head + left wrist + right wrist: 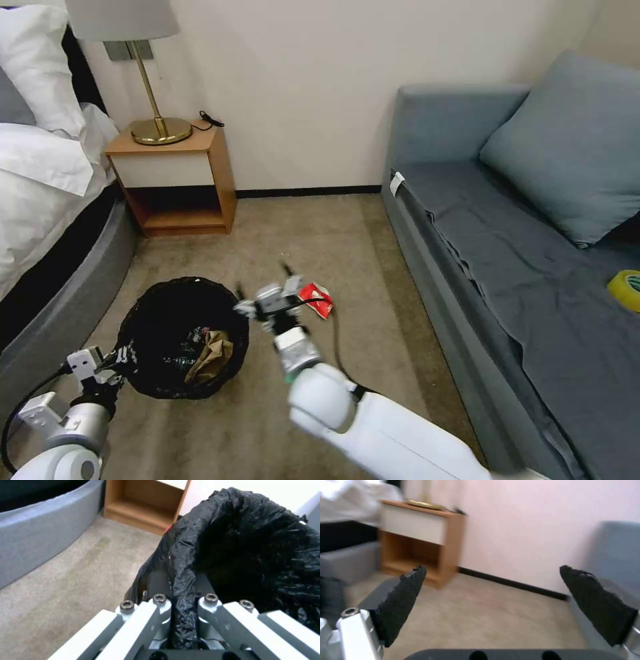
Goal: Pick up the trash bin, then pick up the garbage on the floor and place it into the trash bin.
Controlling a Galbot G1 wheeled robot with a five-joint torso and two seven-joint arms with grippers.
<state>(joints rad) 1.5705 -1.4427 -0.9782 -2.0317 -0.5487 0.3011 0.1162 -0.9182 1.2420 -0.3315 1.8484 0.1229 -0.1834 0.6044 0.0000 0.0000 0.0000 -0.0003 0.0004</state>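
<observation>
Left gripper (pixel 181 600) clamped on bin (pixel 180 337) rim, bin near the bed. Brown paper bag (pixel 210 357) inside. Right gripper (pixel 263 293) spread wide, holding nothing, beside the bin. Red packet (pixel 317 300) on carpet (pixel 320 233).

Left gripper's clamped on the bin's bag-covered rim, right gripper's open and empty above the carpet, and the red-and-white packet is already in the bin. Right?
Not quite. The red-and-white packet lies on the carpet beside the trash bin, not in it; the head view shows this. The rest holds: the left gripper is shut on the bag-covered rim, and the right gripper is open and empty above the carpet.
</observation>
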